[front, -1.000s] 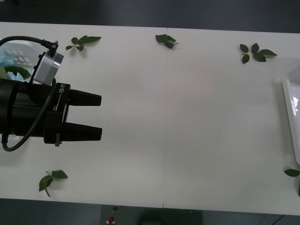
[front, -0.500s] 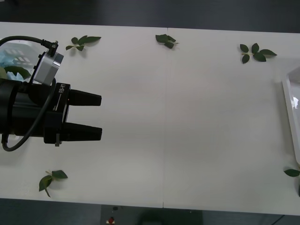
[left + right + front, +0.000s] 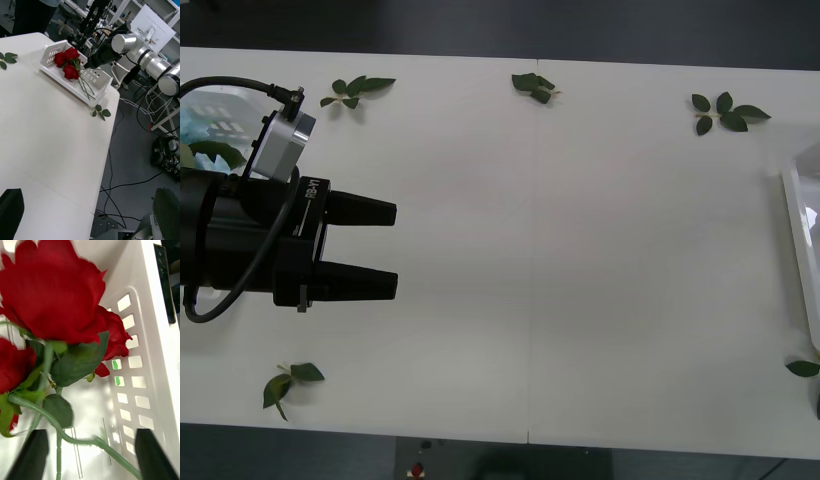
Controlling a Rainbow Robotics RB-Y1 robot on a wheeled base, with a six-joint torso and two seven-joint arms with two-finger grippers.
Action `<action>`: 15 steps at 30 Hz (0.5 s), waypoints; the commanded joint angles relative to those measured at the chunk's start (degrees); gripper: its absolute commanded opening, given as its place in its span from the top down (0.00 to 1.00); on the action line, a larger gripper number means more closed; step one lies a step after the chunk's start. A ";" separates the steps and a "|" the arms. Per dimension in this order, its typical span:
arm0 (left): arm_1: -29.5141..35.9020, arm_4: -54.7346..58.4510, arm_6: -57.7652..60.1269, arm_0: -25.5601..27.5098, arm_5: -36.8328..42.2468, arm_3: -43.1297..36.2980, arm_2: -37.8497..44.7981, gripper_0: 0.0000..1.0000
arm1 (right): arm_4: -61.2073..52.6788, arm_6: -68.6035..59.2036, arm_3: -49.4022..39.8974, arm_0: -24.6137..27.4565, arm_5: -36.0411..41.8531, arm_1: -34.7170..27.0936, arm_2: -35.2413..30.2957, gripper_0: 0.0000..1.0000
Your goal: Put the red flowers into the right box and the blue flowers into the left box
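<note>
- Left gripper [image 3: 394, 249]: black fingers spread apart, nothing between them; it hangs over the left part of the white table [image 3: 580, 250], fingers pointing toward the table's middle; its own wrist view shows the two dark fingertips at the corners with bare tabletop between.
- Right gripper [image 3: 90, 455]: fingers parted, dark tips at either corner of its wrist view; it sits low over the right box [image 3: 150, 337], close above the roses; a green stem runs across the gap between the fingers, but neither finger is seen pressing on it; from the left wrist view, the silver right arm reaches the box from the table's far end.
- Red flowers [image 3: 67, 62]: three deep-red heads bunched together inside the right box, stems trailing toward one end of it; up close, the heads lie against green leaves and the box's slotted white wall.
- Right box: at the table's right edge; front view catches just its white rim [image 3: 798, 240].
- Left box [image 3: 220, 105]: translucent, at the far-left corner of the table, behind the left arm; a pale-blue cluster of the blue flowers [image 3: 192, 125] and a green leaf lie in it.
- Loose leaf sprigs [image 3: 358, 90] scattered on the table: three along the far edge, one at the near left, one by the near right edge.
</note>
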 commanded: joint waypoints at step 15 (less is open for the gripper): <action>2.22 0.58 0.05 -1.60 -0.12 -1.39 1.03 0.00 | -10.65 25.07 -28.36 -0.50 25.49 -2.17 -1.95 0.02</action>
